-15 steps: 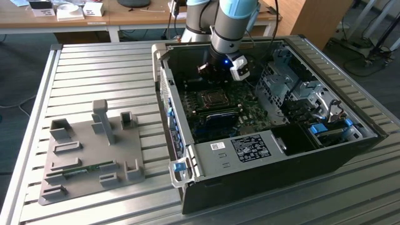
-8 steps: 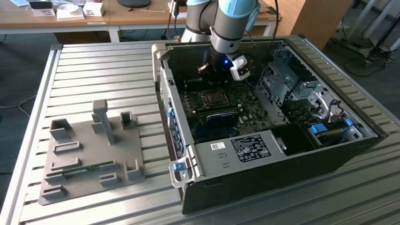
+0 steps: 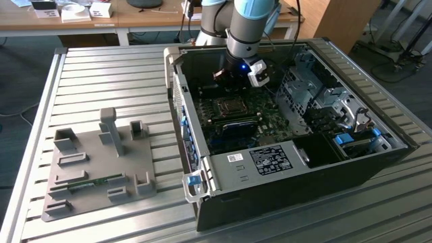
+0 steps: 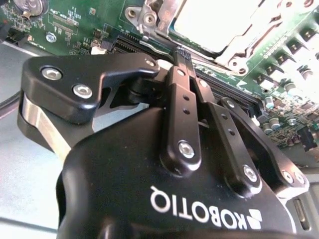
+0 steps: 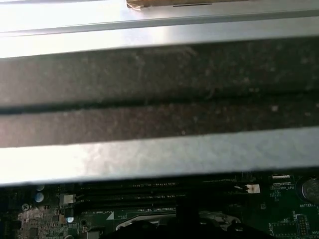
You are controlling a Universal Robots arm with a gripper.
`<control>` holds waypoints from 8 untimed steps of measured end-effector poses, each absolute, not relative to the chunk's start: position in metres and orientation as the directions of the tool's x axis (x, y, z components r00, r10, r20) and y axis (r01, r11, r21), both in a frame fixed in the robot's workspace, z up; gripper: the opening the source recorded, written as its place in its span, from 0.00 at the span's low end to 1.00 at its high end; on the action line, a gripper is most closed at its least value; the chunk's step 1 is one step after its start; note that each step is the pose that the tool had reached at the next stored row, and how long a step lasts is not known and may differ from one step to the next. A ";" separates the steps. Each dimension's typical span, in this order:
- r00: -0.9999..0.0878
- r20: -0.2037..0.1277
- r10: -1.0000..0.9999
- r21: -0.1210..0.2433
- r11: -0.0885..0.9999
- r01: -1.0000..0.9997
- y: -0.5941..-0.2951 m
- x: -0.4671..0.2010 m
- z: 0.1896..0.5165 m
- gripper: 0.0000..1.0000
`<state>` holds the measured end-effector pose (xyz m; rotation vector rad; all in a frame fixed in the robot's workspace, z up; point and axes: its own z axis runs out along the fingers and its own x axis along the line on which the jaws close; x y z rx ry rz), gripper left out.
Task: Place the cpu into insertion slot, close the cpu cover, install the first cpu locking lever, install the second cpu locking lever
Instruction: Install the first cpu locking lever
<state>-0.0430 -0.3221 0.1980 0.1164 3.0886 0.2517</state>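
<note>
On the slatted table (image 3: 101,76) before wooden desks (image 3: 135,19), the hand (image 4: 182,54) hangs inside the open case (image 3: 378,167), fingers (image 4: 182,99) together.

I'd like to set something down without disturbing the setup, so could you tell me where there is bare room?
The slatted table is bare between the grey fixture block and its far edge in the exterior view. The strip between block and computer case is narrow. Inside the case it is crowded: the gripper hangs over the motherboard.
</note>
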 end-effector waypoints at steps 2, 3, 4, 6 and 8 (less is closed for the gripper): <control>-0.996 -0.034 0.078 0.163 0.984 0.072 -0.322 -0.043 0.199 0.11; -0.996 -0.034 0.078 0.163 0.984 0.072 -0.322 -0.043 0.200 0.11; -0.996 -0.034 0.078 0.163 0.984 0.072 -0.322 -0.043 0.202 0.11; -0.996 -0.034 0.078 0.163 0.984 0.072 -0.322 -0.043 0.204 0.11; -0.996 -0.034 0.078 0.163 0.984 0.072 -0.322 -0.043 0.207 0.11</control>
